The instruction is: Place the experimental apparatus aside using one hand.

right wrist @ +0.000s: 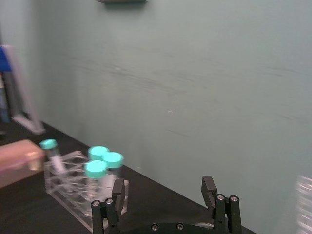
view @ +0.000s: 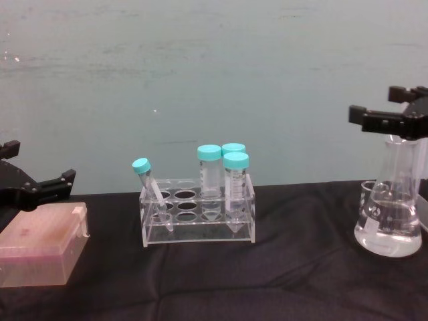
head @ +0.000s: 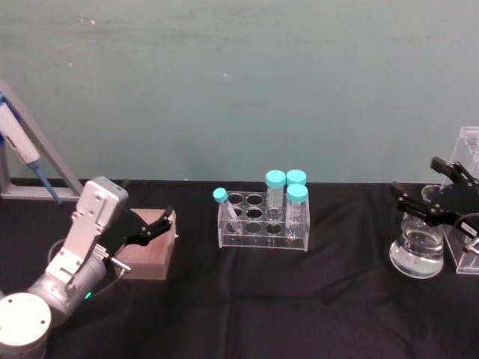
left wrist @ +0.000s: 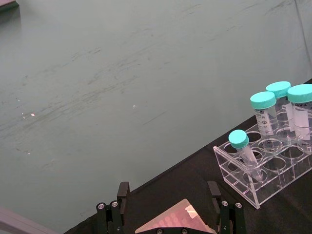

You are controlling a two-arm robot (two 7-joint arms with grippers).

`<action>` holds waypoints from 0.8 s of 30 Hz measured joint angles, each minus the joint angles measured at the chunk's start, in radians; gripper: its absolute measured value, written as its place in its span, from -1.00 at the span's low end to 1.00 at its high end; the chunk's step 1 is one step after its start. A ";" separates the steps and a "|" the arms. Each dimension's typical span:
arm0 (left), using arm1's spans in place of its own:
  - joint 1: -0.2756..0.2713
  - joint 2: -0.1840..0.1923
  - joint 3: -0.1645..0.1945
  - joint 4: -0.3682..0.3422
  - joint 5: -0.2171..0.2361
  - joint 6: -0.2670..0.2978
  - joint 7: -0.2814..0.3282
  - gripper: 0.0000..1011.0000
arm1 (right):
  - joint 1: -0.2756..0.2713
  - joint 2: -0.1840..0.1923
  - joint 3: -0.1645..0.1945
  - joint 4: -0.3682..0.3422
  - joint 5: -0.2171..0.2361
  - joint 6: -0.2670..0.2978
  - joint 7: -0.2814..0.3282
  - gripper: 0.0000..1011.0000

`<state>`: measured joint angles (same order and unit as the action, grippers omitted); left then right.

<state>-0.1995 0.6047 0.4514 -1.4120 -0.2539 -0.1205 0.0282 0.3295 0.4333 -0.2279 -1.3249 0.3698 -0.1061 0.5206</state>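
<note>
The conical flask (head: 417, 253) holds clear liquid and stands at the table's far right, also seen in the chest view (view: 391, 224). Just behind it are a small glass beaker (view: 366, 192) and a clear acrylic stand (head: 468, 153). My right gripper (head: 430, 187) hovers open just above the flask's neck, its fingers apart with nothing between them (view: 384, 107); the right wrist view shows the same gap (right wrist: 163, 190). At the left, my left gripper (head: 153, 226) is open above a pink box (head: 148, 254), holding nothing (left wrist: 168, 195).
A clear tube rack (head: 262, 224) with several teal-capped tubes stands mid-table (view: 198, 214). A blue and white pipette (head: 19, 142) leans on a grey stand at the far left. Black cloth lies bare in front of the rack and between rack and flask.
</note>
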 joint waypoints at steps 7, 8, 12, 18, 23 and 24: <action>0.000 0.000 0.000 0.000 0.000 0.000 0.000 0.98 | -0.012 0.032 -0.029 -0.043 0.067 -0.015 0.107 0.98; 0.000 0.000 0.000 0.000 0.000 0.000 0.000 0.98 | -0.014 0.035 -0.031 -0.047 0.074 -0.016 0.118 0.98; 0.000 0.000 0.000 0.000 0.000 0.000 0.000 0.98 | -0.032 0.061 -0.042 -0.074 0.124 -0.018 0.182 0.98; 0.000 0.000 0.000 0.000 0.000 0.000 0.000 0.98 | -0.055 0.098 -0.053 -0.100 0.169 -0.014 0.244 0.98; 0.000 0.000 0.000 0.000 0.000 0.000 0.000 0.98 | -0.069 0.129 -0.065 -0.109 0.205 0.007 0.288 0.98; 0.000 0.000 0.000 0.000 0.000 0.000 0.000 0.98 | -0.073 0.138 -0.070 -0.111 0.216 0.017 0.298 0.98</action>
<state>-0.1995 0.6047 0.4514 -1.4120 -0.2539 -0.1206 0.0283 0.2562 0.5710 -0.2982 -1.4357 0.5859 -0.0889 0.8182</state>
